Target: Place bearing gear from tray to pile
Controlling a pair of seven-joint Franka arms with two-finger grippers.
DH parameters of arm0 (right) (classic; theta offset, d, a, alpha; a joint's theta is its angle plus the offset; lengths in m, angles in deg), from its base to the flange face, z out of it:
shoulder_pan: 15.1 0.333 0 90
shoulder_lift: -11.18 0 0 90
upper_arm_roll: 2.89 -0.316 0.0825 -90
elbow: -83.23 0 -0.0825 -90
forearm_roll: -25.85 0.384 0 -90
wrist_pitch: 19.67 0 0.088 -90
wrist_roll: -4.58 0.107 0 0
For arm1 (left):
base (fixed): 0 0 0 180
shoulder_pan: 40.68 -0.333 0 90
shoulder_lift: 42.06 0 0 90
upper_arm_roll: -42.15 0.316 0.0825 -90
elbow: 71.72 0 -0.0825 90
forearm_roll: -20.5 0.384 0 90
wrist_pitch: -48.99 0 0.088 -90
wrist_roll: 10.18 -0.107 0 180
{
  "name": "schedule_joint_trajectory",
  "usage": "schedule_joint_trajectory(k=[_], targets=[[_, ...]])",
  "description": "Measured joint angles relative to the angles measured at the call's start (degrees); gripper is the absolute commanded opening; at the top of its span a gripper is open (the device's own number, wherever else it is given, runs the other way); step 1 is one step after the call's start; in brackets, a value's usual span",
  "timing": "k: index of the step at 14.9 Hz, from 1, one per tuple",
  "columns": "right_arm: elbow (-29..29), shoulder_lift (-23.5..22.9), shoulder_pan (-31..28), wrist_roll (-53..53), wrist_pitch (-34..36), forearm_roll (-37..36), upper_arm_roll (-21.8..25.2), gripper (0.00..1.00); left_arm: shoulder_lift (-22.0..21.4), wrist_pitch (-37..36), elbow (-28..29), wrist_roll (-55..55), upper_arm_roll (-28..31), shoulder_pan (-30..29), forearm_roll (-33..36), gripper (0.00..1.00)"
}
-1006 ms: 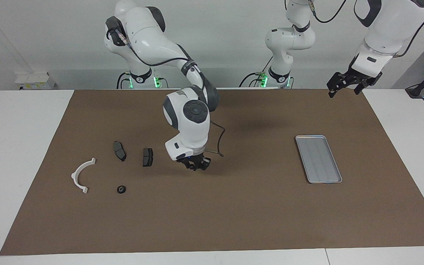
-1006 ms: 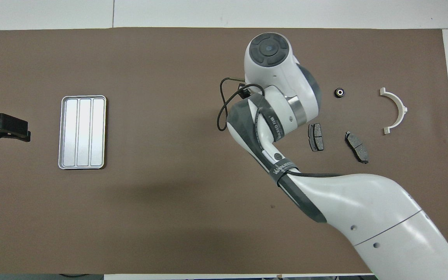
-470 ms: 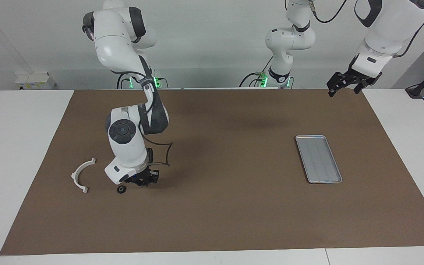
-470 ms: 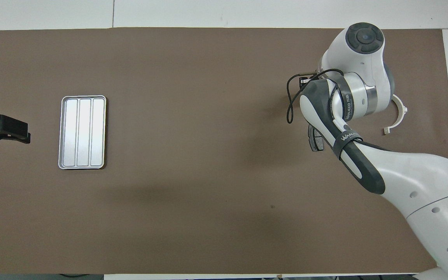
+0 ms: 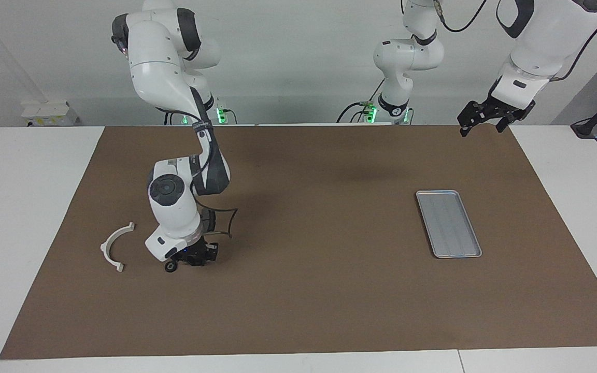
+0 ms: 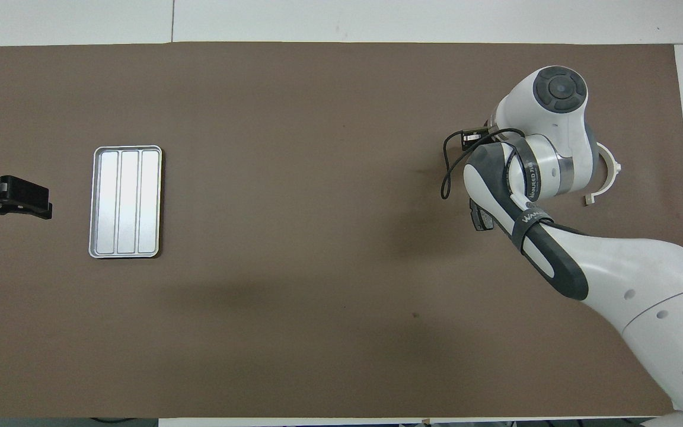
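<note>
A small black bearing gear [image 5: 170, 267] lies on the brown mat beside the white semicircular bracket [image 5: 114, 246] of the pile. My right gripper [image 5: 195, 257] hangs low over the mat right beside that gear, shut; what its fingertips hold, if anything, is hidden. In the overhead view the right arm covers the gear, and only the bracket [image 6: 609, 172] and an edge of one dark brake pad [image 6: 479, 218] show. The silver tray [image 5: 449, 223] [image 6: 125, 201] lies toward the left arm's end with nothing showing in it. My left gripper [image 5: 480, 122] [image 6: 6, 198] waits raised and open beside the tray.
The brown mat [image 5: 329, 290] covers most of the white table. The right arm's elbow and cable [image 5: 226, 223] hang over the pile area. A wide stretch of bare mat lies between the pile and the tray.
The right arm swung from the middle of the mat toward the pile and came down beside the bearing gear, now covering both brake pads. The left gripper barely moved.
</note>
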Motion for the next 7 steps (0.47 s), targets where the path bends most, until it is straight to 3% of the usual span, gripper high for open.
schedule_joint_trajectory(k=[1, 7], targets=[[-0.3, 0.2, -0.1, 0.0, 0.0, 0.0, 0.0, 0.99, 0.0, 0.0, 0.0, 0.0, 0.0, 0.3, 0.0, 1.0], [-0.4, 2.6, 0.0, 0.0, 2.8, 0.0, -0.3, 1.0, 0.0, 0.8, 0.0, 0.1, -0.2, 2.0, 0.0, 1.0]])
